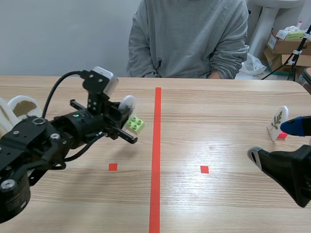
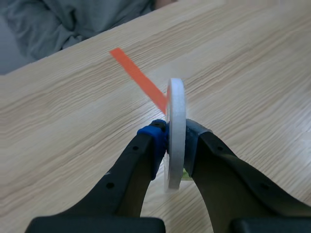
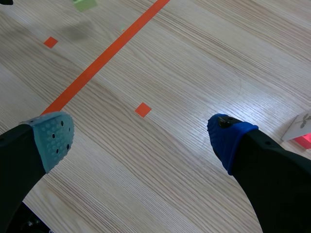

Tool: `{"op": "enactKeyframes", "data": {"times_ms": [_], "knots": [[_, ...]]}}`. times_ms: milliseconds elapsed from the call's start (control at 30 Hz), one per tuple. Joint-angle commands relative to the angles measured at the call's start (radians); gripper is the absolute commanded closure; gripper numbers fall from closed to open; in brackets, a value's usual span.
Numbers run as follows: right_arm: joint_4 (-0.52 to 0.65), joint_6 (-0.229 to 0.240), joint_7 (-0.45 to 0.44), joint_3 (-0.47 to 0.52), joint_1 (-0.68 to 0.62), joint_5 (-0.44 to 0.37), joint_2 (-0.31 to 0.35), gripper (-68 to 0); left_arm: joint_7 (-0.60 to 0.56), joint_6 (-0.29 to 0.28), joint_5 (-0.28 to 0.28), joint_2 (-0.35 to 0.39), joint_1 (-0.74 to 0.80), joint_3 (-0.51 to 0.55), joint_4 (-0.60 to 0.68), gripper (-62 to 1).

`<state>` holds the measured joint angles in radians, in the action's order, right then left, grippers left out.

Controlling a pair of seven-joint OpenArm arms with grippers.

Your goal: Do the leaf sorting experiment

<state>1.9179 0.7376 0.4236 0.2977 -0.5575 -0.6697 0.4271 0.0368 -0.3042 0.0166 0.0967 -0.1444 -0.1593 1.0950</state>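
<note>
A white round disc on a lime-green block base hangs above the table just left of the red centre line. My left gripper is shut on it. In the left wrist view the disc stands edge-on, pinched between the pads, so its face is hidden. A second white disc with a dark leaf picture stands on a red base near the table's right edge. My right gripper is open just in front of it, holding nothing. In the right wrist view this leaf disc lies beside the blue-padded finger.
A person in a grey sweater sits across the table, arms resting at its far edge. A white curved holder stands at the left edge. Cardboard boxes are stacked beyond the far right corner.
</note>
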Motion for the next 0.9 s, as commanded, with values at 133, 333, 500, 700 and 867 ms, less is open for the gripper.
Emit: {"op": "enactKeyframes", "data": {"times_ms": [133, 333, 500, 700, 867], "knots": [[0.007, 0.008, -0.016, 0.008, 0.010, -0.011, 0.016, -56.0, -0.014, 0.065, -0.007, 0.013, -0.003, 0.130, -0.035, -5.3], [0.007, 0.008, -0.017, 0.008, 0.010, -0.011, 0.016, -56.0, -0.032, 0.147, -0.010, 0.073, -0.050, 0.162, -0.119, -5.3], [0.007, 0.008, -0.019, 0.008, 0.010, -0.011, 0.016, -56.0, -0.068, 0.188, -0.010, 0.105, -0.134, 0.167, -0.272, -5.3], [0.007, 0.008, -0.019, 0.008, 0.009, -0.011, 0.016, -56.0, -0.087, 0.226, -0.010, 0.107, -0.209, 0.220, -0.398, -5.3], [0.007, 0.008, -0.019, 0.008, 0.009, -0.011, 0.016, -56.0, -0.101, 0.243, -0.009, 0.110, -0.236, 0.240, -0.459, -5.3]]}}
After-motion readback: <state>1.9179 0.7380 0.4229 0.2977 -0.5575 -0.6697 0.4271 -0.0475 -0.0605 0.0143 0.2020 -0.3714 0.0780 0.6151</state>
